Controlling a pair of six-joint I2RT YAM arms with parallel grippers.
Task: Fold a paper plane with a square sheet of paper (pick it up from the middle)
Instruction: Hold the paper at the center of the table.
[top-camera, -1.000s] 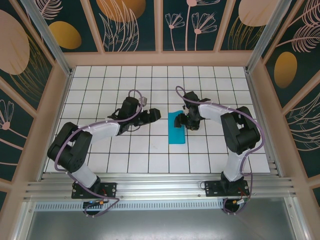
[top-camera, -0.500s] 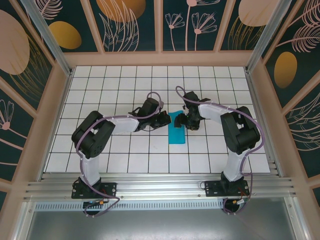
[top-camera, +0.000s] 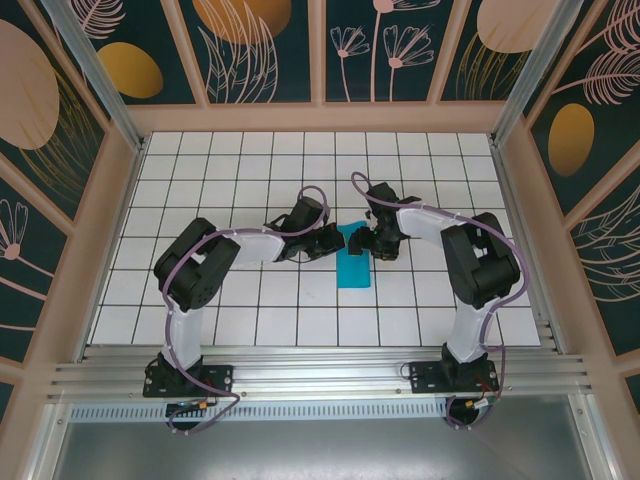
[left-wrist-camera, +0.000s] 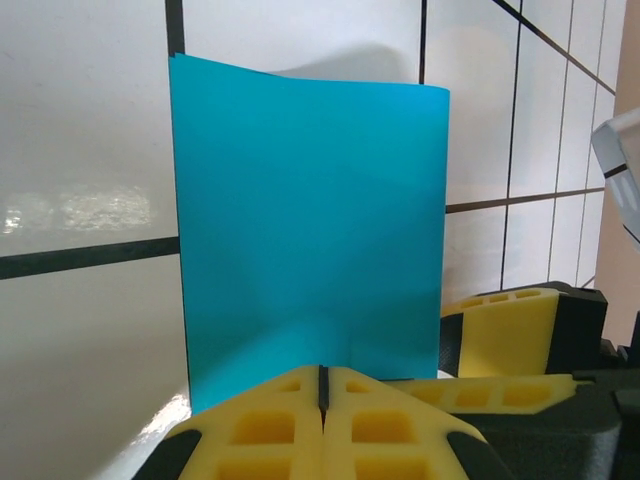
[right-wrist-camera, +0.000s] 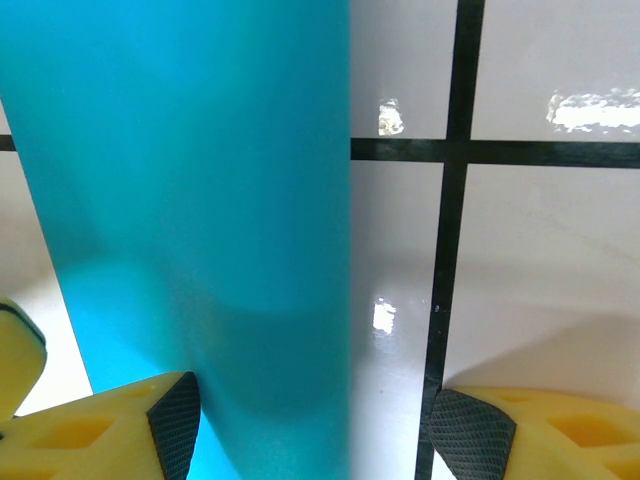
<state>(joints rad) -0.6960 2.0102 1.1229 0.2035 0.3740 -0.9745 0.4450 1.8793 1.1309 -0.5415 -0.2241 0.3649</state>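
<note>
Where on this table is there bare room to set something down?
The far tile rows along the back wall are bare, and so are the near tiles in front of the paper. The middle is crowded: the left gripper and right gripper meet at the paper's far end.

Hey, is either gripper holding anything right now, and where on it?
The left gripper is holding the paper. The paper lies on the table; the left gripper is shut at one edge, and the right gripper is open across the other edge.
</note>
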